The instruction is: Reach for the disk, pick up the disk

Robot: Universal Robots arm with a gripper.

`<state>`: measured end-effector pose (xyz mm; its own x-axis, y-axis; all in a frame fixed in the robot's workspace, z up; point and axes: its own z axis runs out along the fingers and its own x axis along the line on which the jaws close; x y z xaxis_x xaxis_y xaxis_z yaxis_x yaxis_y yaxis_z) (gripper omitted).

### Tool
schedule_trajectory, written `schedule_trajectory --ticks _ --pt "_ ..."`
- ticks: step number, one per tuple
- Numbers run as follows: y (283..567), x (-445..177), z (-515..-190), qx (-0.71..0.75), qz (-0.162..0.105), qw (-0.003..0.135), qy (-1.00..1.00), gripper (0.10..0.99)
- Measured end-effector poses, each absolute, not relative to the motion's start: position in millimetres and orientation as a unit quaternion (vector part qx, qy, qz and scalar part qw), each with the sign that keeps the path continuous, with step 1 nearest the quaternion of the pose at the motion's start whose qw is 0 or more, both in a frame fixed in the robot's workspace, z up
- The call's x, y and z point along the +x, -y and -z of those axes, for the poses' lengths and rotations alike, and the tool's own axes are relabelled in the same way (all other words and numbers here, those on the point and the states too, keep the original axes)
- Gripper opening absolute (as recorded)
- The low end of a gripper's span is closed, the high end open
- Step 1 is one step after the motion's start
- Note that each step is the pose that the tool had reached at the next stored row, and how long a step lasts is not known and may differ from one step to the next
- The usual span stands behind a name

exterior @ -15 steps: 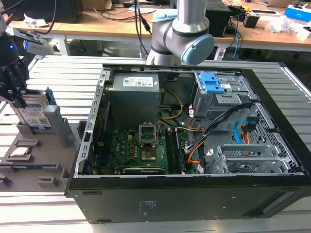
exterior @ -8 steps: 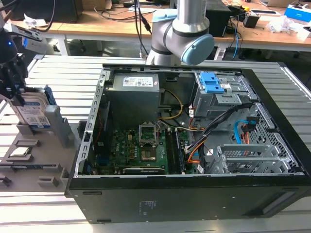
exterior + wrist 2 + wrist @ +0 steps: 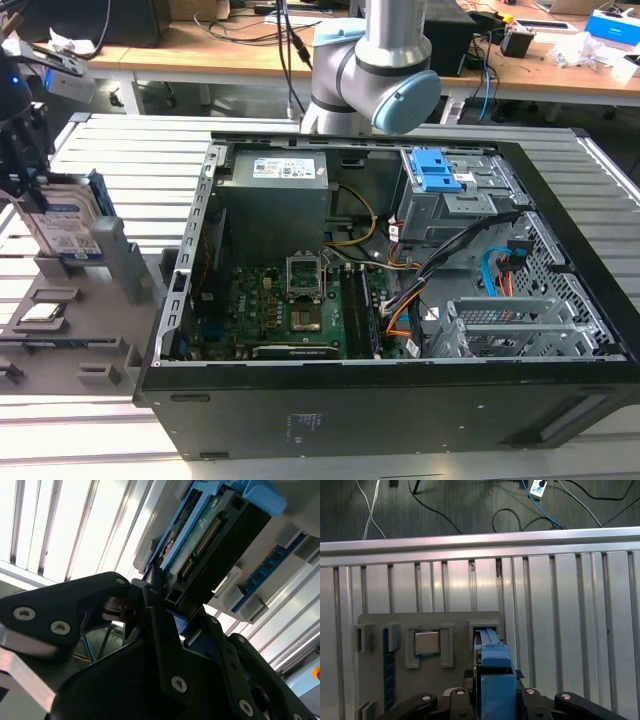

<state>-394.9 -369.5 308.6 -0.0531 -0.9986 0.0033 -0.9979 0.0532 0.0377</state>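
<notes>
- The pincer (image 3: 28,185) hangs over the grey holder (image 3: 110,265), near the table (image 3: 130,150) edge at the exterior view's left.
- The disk (image 3: 70,225) stands upright on its edge in a slot of that holder, flat faces vertical. It rises straight up into the pincer, so the two are in line.
- In the second wrist view the pincer (image 3: 172,602) is narrow, and its black fingers (image 3: 152,605) lie against the two flat faces of the disk (image 3: 210,540). I judge it to be gripping the disk, which has not yet left the slot.
- In the first wrist view the blue rail of the disk (image 3: 495,690) runs between the jaws of the pincer (image 3: 496,675) toward the slot.
- A small square chip (image 3: 426,642) sits in the neighbouring pocket, apart from the disk.
- The open computer case (image 3: 400,400) fills the table's middle, well apart.
- The disk carries a white-and-blue label, and its print is too small to make out.
</notes>
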Motion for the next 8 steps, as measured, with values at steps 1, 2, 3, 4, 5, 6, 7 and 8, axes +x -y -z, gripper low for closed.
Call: schedule_trajectory --ticks 1,2,3,4,5,6,7,8 --pt "369 -395 -309 0.688 0.013 0.014 0.726 0.369" --pt "369 -395 -311 0.688 0.013 0.014 0.726 0.369" --pt "369 -395 -313 0.688 0.013 0.014 0.726 0.369" --pt "370 -395 -314 0.688 0.013 0.014 0.726 0.369" --pt "369 -395 -315 0.688 0.013 0.014 0.726 0.369" --pt "369 -395 -318 0.688 0.013 0.014 0.726 0.369" --pt "369 -395 -320 0.688 0.013 0.014 0.726 0.369" --pt "369 -395 -322 0.688 0.013 0.014 0.726 0.369"
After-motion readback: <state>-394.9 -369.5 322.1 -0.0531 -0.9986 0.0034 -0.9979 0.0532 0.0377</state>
